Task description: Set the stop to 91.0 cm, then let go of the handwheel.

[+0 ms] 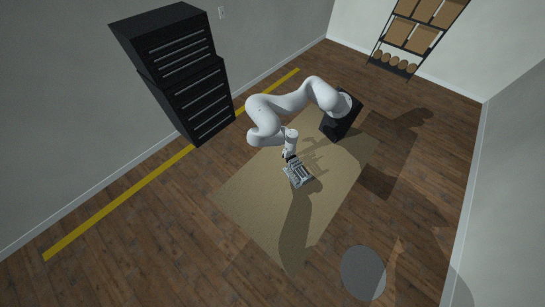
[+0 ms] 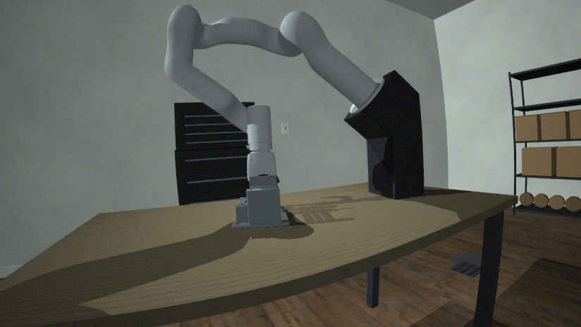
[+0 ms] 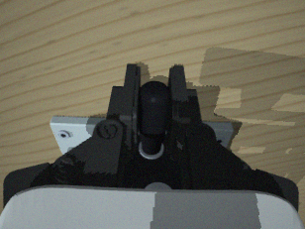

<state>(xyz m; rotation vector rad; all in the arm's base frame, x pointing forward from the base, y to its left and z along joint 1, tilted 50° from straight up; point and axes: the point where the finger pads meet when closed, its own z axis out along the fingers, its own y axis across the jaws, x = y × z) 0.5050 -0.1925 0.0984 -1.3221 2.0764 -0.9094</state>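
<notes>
The grey stop device [image 1: 303, 176] [image 2: 263, 206] stands on the wooden table [image 1: 244, 198] [image 2: 365, 243] [image 3: 74, 44]. Part of its pale base plate [image 3: 76, 132] shows beneath the gripper in the wrist view. My gripper [image 3: 153, 84] points down at the device's end facing the robot base. Its fingers are shut on the black handle [image 3: 154, 110] of the handwheel, which lies level between them. The wheel's disc is mostly hidden under the gripper in the wrist view. In the exterior view the device hides the fingers. The stop's position and scale reading are too small to tell.
The arm's black pedestal [image 1: 337, 124] [image 2: 406, 142] stands at the table's far end. A black drawer cabinet [image 1: 190, 83] [image 2: 211, 170] is by the wall, and a shelf with boxes [image 1: 421, 42] [image 2: 539, 162] stands farther back.
</notes>
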